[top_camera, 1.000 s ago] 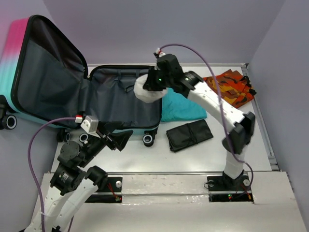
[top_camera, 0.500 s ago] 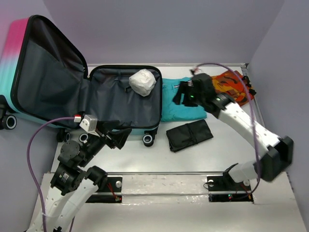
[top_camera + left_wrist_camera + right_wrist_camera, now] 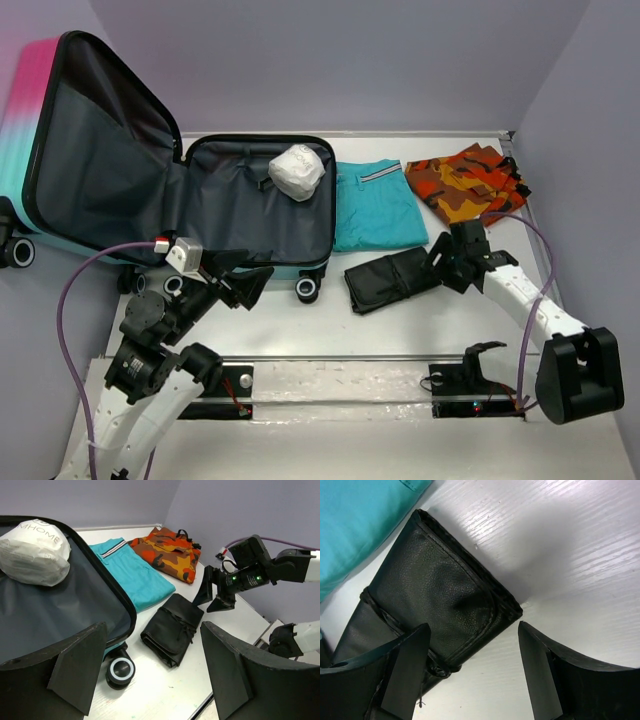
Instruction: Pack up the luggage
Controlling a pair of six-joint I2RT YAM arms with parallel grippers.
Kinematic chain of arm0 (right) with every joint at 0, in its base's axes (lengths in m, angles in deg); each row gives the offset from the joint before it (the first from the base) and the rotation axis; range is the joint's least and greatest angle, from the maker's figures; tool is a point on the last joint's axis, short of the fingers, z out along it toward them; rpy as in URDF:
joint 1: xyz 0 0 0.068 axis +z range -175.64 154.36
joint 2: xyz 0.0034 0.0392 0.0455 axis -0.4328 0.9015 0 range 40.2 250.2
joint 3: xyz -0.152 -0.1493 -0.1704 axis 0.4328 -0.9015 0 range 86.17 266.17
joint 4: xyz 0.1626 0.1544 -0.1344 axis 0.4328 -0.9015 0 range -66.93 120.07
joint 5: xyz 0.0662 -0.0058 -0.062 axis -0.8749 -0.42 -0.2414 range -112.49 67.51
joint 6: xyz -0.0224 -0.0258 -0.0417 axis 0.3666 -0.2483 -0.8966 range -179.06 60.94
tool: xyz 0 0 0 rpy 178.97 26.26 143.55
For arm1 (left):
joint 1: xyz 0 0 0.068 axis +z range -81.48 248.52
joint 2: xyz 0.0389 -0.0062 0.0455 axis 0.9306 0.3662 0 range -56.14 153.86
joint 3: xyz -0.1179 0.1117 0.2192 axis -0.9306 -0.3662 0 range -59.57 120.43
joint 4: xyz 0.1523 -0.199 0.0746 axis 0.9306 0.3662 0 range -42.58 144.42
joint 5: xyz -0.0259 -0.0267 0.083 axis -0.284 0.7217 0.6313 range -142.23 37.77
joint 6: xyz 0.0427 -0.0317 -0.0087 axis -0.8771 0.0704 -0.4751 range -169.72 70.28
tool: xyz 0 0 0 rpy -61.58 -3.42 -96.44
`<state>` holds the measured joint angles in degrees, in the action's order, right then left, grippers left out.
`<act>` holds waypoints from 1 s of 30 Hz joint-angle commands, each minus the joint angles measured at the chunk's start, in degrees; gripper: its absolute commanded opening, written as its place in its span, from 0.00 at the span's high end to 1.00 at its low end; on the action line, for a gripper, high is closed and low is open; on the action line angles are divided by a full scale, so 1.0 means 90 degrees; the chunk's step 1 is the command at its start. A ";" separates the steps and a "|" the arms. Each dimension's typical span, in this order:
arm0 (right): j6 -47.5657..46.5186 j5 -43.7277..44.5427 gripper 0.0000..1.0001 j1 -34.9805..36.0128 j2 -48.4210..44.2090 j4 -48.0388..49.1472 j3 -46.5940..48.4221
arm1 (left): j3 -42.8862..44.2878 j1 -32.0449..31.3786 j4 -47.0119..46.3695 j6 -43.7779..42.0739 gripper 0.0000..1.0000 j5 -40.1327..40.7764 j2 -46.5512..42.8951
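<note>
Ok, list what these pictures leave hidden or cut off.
Suitcase outer shell: top view, cut by the left edge; no print visible.
Pouch: right wrist view, lower end behind a finger of the right gripper and the frame edge.
White bundle: left wrist view, contents hidden by its wrapping.
Teal shorts: left wrist view, one edge behind the suitcase rim.

We see the small hard-shell suitcase (image 3: 228,215), pink-to-teal shell with black trim and wheels, lying open at left, its grey-lined lid tilted up outward.
</note>
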<state>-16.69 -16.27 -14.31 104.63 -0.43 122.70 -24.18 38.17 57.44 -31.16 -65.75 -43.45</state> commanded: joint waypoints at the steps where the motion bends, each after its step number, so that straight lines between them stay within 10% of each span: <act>1: 0.0399 -0.0291 0.22 0.0001 -0.0059 0.0449 -0.0318 | 0.0130 0.0022 -0.0322 -0.0032 0.14 -0.0138 0.0016; 11: 0.1121 -0.0721 0.28 -0.0058 0.0566 0.1826 -0.1236 | 0.0120 0.0013 -0.0332 -0.0032 0.14 -0.0168 0.0006; 17: 0.1357 0.0138 0.93 -0.0058 -0.0681 0.1429 -0.1501 | 0.0129 0.0013 -0.0342 -0.0022 0.14 -0.0187 0.0026; 24: 0.0528 0.0208 0.93 -0.0058 -0.2879 -0.0594 -0.0107 | 0.0129 0.0013 -0.0332 -0.0022 0.14 -0.0149 0.0016; 30: 0.0087 -0.1353 0.93 -0.0058 -0.2219 -0.0275 0.2510 | 0.0178 0.0022 -0.0196 0.0036 0.14 0.0241 0.0065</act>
<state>-12.69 -18.85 -15.07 80.69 -7.84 131.51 -24.18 38.17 57.11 -31.11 -65.90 -43.45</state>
